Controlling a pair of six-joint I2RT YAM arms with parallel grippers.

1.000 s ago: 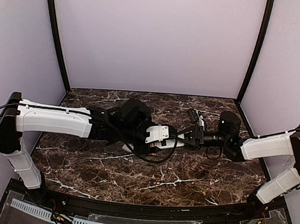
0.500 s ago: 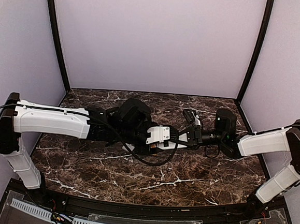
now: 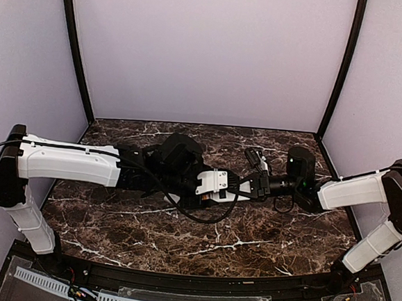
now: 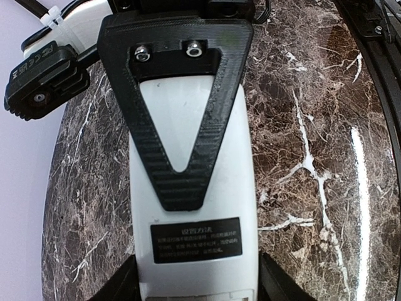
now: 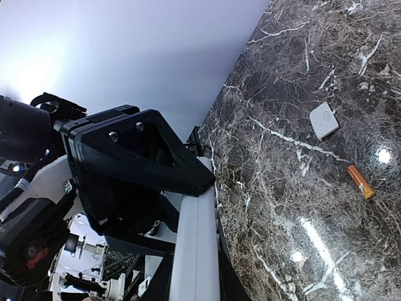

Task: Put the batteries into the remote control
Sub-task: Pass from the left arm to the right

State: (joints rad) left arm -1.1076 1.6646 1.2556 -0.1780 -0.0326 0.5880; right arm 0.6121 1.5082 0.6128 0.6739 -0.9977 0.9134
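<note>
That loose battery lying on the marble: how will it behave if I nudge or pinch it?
The battery is a small smooth cylinder lying on its side, so a sideways nudge would probably roll it. The marble table looks glossy, so it may also skid. Being thin, it could slip out of an off-centre pinch.

The remote control [image 4: 233, 188] showed its plain white back, long and flat with rounded edges, with a black label of white print across it. It was near the middle of the table [image 5: 294, 75], its length running left to right. One battery [image 5: 361, 182], a thin orange-copper cylinder, lay on its side on the table, well apart from the remote control.
</note>
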